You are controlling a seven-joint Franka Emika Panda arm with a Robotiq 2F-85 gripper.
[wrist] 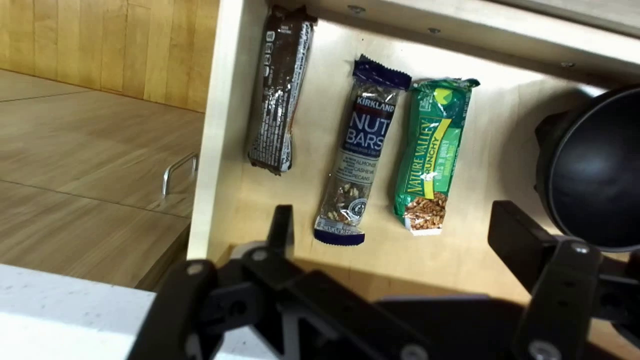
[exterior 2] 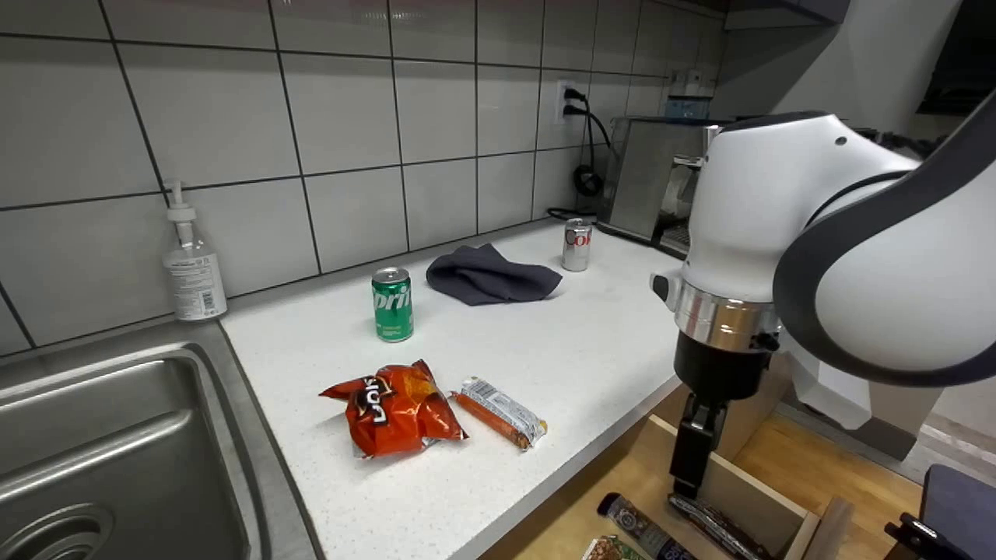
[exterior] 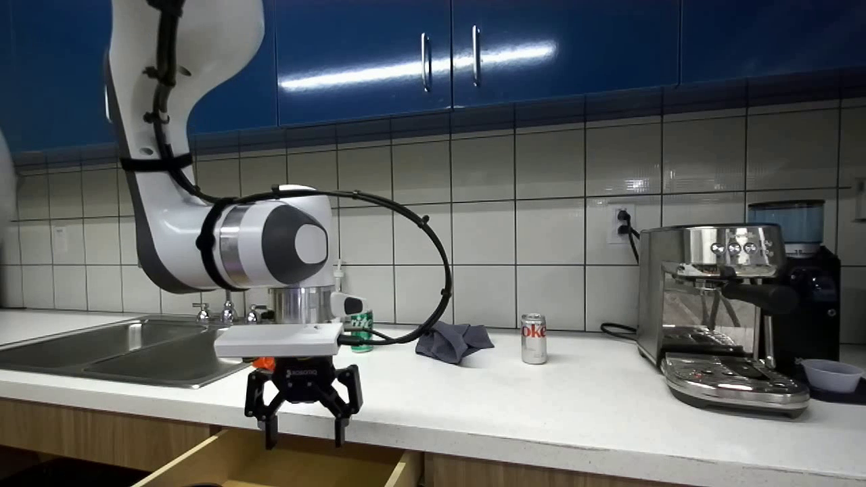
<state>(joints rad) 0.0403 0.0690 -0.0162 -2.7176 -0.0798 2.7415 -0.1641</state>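
The gripper (exterior: 304,438) hangs past the counter's (exterior: 575,406) front edge, over a pulled-out drawer (exterior: 365,467), its fingers apart. In the wrist view, the nut bar (wrist: 357,162) and green bar (wrist: 436,155) lie in the drawer within the fingers' span, farther from the counter edge than the fingertips appear. The brown bar (wrist: 281,95) lies beside a side wall; the bowl (wrist: 600,170) is beyond the green bar. In an exterior view a fingertip overlaps the brown bar's end; whether they touch I cannot tell. On the counter, a wrapped bar (exterior 2: 499,414) lies near the front edge, with chips (exterior 2: 401,416) between it and the sink (exterior 2: 132,439). Sprite (exterior 2: 393,307), cloth (exterior 2: 490,278) and Coke (exterior 2: 576,245) sit nearer the back edge.
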